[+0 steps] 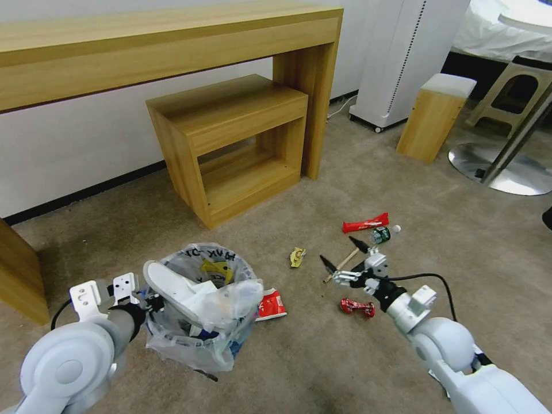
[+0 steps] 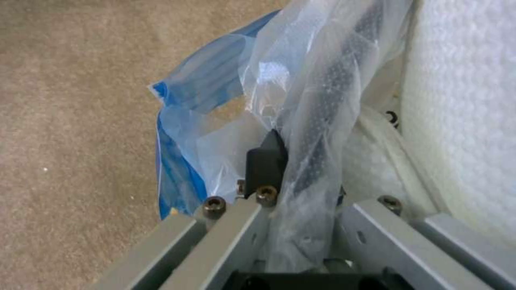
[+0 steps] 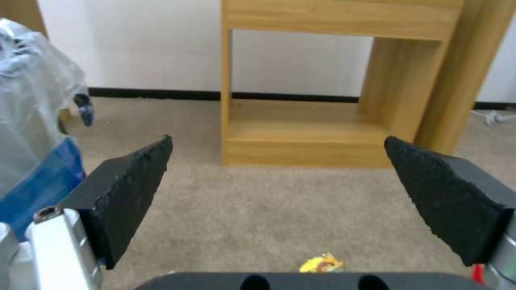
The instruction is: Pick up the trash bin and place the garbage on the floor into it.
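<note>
The left gripper [image 2: 290, 173] pinches the trash bin [image 1: 198, 307] by its bagged rim at lower left of the head view, keeping it handy. The right gripper [image 1: 345, 256], jaws spread, hovers at centre over the wooden stick [image 1: 343, 263], seemingly lining up.

The right gripper [image 3: 277, 177] is seen with its two black fingers [image 3: 132, 189] spread wide apart and nothing held between them. Beneath the gap, the floor [image 3: 258, 209] of beige carpet is shown, with a small yellow wrapper [image 3: 321, 264] lying on it near the gripper's base. Beyond, a low wooden shelf unit [image 3: 306, 133] is set against a white wall. At one edge, the trash bin [image 3: 35, 133] is seen, wrapped in crinkly clear plastic with blue below.
</note>
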Available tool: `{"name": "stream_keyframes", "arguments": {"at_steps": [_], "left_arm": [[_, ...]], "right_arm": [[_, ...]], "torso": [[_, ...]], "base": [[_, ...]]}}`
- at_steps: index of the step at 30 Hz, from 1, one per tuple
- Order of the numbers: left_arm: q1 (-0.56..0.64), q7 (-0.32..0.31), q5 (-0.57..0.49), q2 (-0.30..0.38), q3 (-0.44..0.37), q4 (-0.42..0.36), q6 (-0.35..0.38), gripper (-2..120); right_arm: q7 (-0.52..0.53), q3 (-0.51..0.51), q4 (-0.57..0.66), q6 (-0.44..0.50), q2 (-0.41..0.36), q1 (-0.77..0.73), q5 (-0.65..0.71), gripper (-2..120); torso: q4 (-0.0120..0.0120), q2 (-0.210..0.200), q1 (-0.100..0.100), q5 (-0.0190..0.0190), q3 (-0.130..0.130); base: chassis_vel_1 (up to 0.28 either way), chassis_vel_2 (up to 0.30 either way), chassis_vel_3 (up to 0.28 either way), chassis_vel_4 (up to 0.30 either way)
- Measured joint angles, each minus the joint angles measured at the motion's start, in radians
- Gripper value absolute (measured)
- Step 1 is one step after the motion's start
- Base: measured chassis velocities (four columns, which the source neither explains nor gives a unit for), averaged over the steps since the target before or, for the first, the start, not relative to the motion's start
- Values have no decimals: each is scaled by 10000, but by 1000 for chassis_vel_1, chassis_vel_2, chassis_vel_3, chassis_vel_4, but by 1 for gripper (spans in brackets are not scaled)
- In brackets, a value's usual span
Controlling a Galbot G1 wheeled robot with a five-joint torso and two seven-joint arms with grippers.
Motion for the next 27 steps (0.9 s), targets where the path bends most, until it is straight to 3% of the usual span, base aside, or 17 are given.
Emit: {"name": "stream_keyframes", "arguments": {"at_steps": [10,19,22,25,27], "left_arm": [[22,-256,-1,-143,-398,180,-114,0],[163,-332,-215,50,-1070,288,-118,0],[177,-436,-389,-6,-1217,312,-102,0],[168,-601,-526,-96,-1244,275,-84,0],[154,-642,-584,-110,-1287,267,-84,0]], "right_arm": [[-5,-288,-187,-9,27,194,6,100],[188,-1077,-342,-1055,-265,658,604,100],[-176,-1587,-637,-1325,-470,1134,847,100],[-1547,-2425,-1543,-1352,-616,2048,673,100],[-1909,-2554,-1808,-1331,-604,2261,523,100]], "torso": [[0,1,0,-2,0],[-1,0,0,-2,0],[-1,0,0,-1,0],[0,0,0,-1,0],[0,0,0,-2,0]], "base": [[0,0,0,0],[0,0,0,0],[0,0,0,0],[0,0,0,0],[0,0,0,0]]}}
